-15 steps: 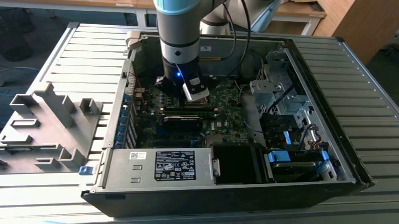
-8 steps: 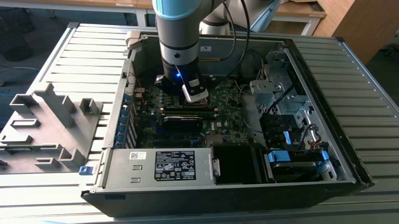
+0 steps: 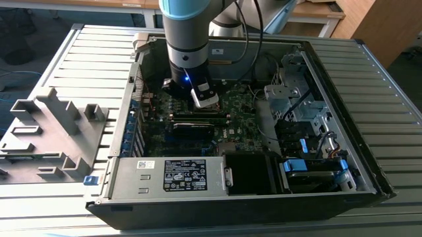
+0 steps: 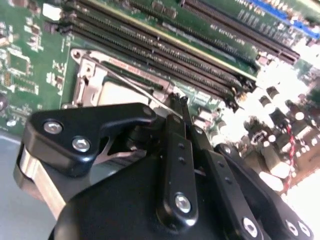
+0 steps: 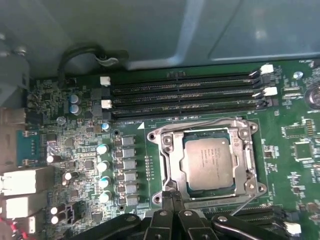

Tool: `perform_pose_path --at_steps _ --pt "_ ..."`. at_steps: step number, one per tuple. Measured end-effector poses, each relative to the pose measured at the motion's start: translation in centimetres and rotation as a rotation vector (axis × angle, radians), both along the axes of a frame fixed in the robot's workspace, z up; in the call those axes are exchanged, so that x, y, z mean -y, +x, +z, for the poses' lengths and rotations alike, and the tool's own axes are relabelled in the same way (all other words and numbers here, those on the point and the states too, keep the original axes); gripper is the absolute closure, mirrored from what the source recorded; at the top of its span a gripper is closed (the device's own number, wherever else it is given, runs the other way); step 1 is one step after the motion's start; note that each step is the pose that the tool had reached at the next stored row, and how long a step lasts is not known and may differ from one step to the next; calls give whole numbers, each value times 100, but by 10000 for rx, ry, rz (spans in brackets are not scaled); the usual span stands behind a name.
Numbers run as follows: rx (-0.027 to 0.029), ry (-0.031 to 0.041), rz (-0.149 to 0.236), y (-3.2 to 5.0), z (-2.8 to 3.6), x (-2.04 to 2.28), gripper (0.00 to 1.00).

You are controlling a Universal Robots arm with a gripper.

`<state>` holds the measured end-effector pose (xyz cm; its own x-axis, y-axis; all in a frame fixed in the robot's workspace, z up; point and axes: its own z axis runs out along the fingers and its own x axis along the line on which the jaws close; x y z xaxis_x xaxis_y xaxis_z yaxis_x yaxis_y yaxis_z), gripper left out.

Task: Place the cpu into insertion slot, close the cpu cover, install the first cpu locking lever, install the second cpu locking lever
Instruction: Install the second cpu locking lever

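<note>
— So what sits inside the computer case (image 3: 329, 163)?

— Its side is off, and a green motherboard (image 3: 244, 113) lies flat on the floor of it. A grey power supply box (image 3: 173, 175) with a white label fills the case's near edge in the exterior view, and metal drive cages (image 3: 300, 106) stand at the exterior view's right of the board.

— And the cpu?

— Seated. In the first wrist view the cpu (image 5: 208, 158), a flat square with a silvery-grey matt top, lies in the insertion slot (image 5: 176, 172), whose black rim shows around it. The cpu cover (image 5: 250, 165), a thin shiny metal frame with a cut-out middle, lies down flat around the chip.

— How does the gripper stand?

— The gripper (image 5: 176, 196) is right at the socket's edge, its black fingers (image 5: 169, 200) pressed together with no gap I can see, and nothing pinched between them as far as I can tell. A thin bare wire lever (image 5: 245, 205) runs slanted just beside that same edge of the cover. In the second wrist view the fingertips (image 4: 175, 102) sit next to a slanted wire rod (image 4: 135, 87) over the socket.

— What crowds the socket?

— Long black memory slots (image 5: 185, 92) run in parallel along the far side of it from the gripper, with white clips (image 5: 267, 91) at their ends. Rows of small grey square parts (image 5: 129, 172) and round silvery capacitors (image 5: 102, 165) flank another side. Outside the case, a grey moulded fixture (image 3: 53, 133) rests on the slatted metal table (image 3: 382, 69).
</note>
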<state>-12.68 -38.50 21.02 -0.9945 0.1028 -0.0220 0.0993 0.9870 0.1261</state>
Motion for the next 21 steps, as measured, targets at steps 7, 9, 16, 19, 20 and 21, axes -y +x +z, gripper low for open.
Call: perform_pose_path --at_steps 7,9,16,19,20,21 --pt "1 0 1 1 248 0 89" --pt "1 1 1 1 312 0 89" --pt "1 1 2 2 438 0 89" --pt "-21 1 -6 37 439 0 89" --pt "-43 1 -8 57 439 0 89" --pt "-71 0 -8 77 439 0 89"
